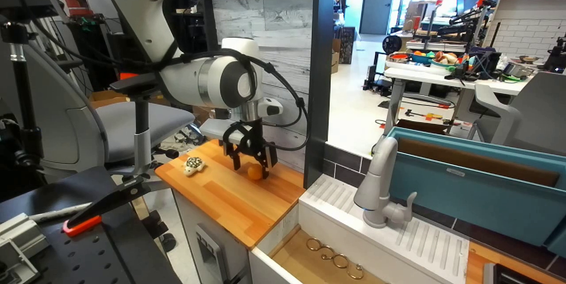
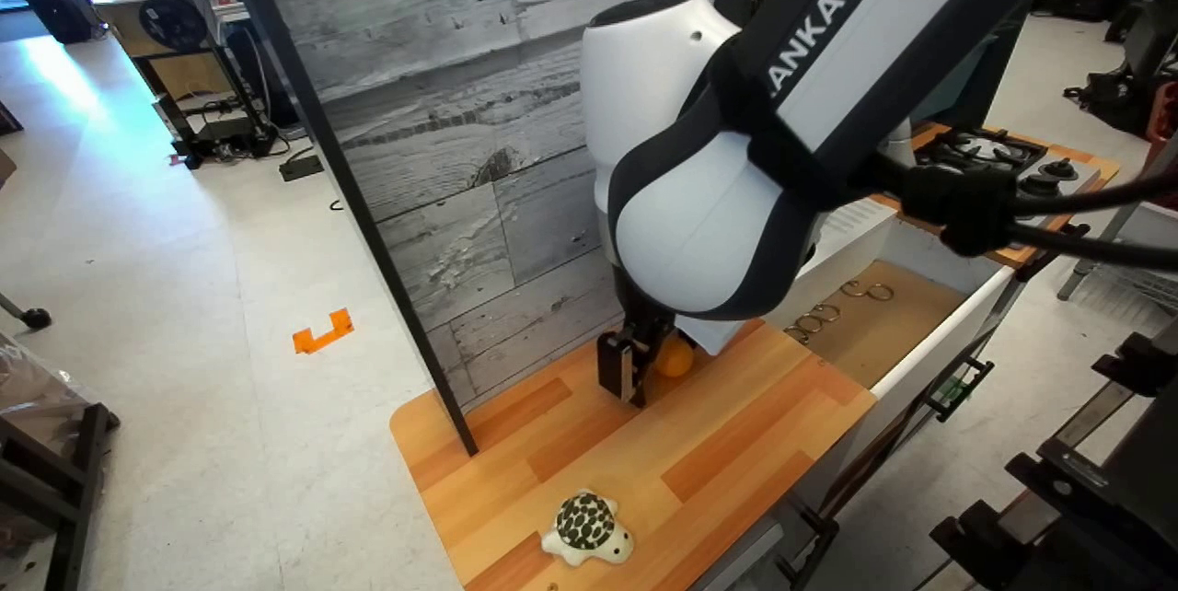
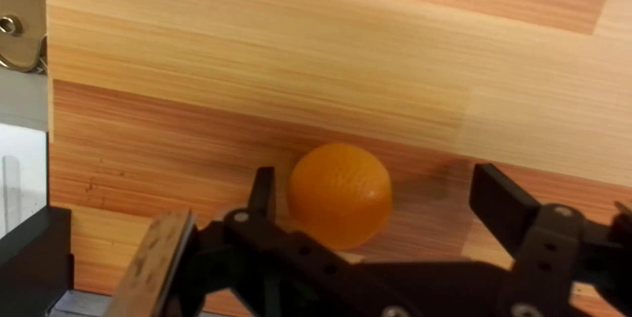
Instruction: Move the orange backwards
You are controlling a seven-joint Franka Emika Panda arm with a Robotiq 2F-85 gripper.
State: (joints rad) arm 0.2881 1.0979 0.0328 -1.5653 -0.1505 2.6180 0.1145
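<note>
On grainy wood point(image 3: 247, 50), a round, dimpled orange point(image 3: 340, 193) sits between the end effector's point(image 3: 375, 181) wide-parted jaws.

Spotted turtle figure point(image 2: 587, 528) on a wooden surface point(image 1: 221, 200) that adjoins a white basin point(image 1: 340, 233)
The pale-bodied turtle sits upright near the surface's edge, and a grey wood-patterned panel point(image 2: 460, 121) rises alongside. Gold-coloured loops point(image 1: 334, 258) lie in the basin. On its ribbed ledge point(image 1: 327, 191) stands a grey faucet point(image 1: 379, 182), with a teal bin point(image 1: 468, 191) just behind. A grey chair point(image 1: 117, 122) stands near the surface, and past the basin lies a stove top point(image 2: 987, 152).
</note>
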